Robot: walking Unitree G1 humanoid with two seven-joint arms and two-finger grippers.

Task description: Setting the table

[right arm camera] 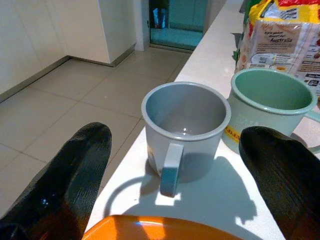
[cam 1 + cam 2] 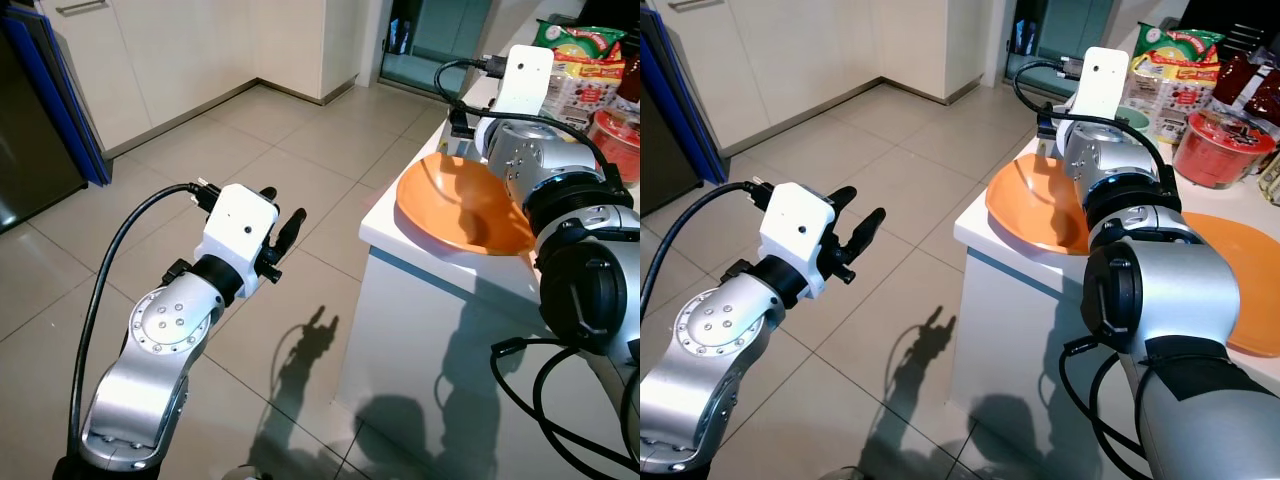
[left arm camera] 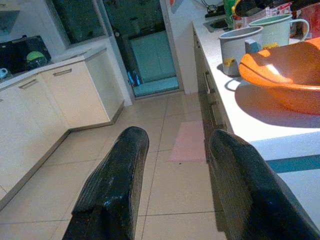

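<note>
Left gripper (image 2: pixel 285 232) hangs over the tiled floor (image 2: pixel 250 130), fingers parted, holding nothing; counter (image 2: pixel 440 262) off to its right.

Right gripper (image 1: pixel 170 165) is spread wide above the counter, empty, lined up on the grey mug (image 1: pixel 185 127). The mug stands upright between the fingers but further out, not touching, handle facing the wrist. Orange bowl (image 2: pixel 462 206) sits just under the arm; green mug (image 1: pixel 272 107) is just beside the grey one.

Likely step: grab the grey mug. Advance straight, straddle the body clear of the handle, avoid nudging the green mug, then close.

bowl (image 2: pixel 462 208) at counter (image 2: pixel 440 270) edge, 2 mugs behind it, grey mug (image 1: pixel 184 130) left of green mug (image 1: pixel 270 110)
</note>
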